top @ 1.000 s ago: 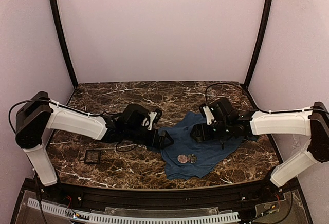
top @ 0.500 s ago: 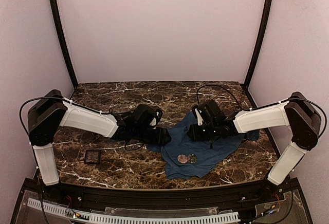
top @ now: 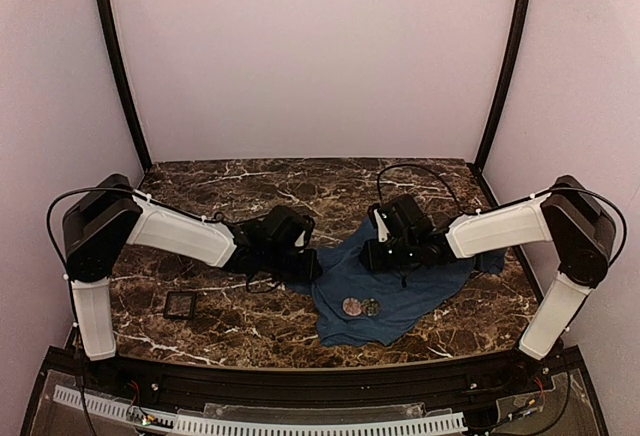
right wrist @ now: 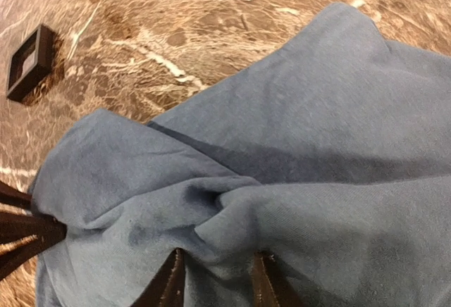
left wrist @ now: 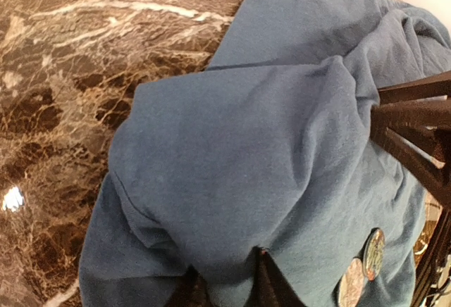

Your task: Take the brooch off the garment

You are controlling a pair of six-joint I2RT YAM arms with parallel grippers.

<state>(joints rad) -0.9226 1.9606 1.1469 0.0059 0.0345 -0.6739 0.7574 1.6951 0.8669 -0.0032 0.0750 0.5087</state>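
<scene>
**A:** Any writing to read?

**B:** None I can make out. The brooch (top: 353,306) has a mottled face, too small to read in either view that shows it.

**A:** What else is about?

**B:** A black square tray (top: 180,304) sits alone on the marble table (top: 250,181), lower left of the overhead view, well apart from the cloth. A second disc (top: 372,307), darker and greenish, lies just beside the brooch, on its right.

**A:** Anything in the way?

**B:** The brooch lies in plain sight. Both arms lie low over the garment (top: 400,291), towards its upper edge in the frame.

**A:** And the claws?

**B:** The left gripper (left wrist: 225,286) is clenched on a fold of the garment, with blue cloth bunched between its fingers at the bottom of its own view. The right gripper (right wrist: 215,279) pinches another fold likewise, and creases run between the two grips.

**A:** The brooch itself?

**B:** Small, round and pale pinkish-grey. It lies flat on the blue cloth, lower middle of the overhead frame, near the garment's lower hem and below both grippers.
</scene>
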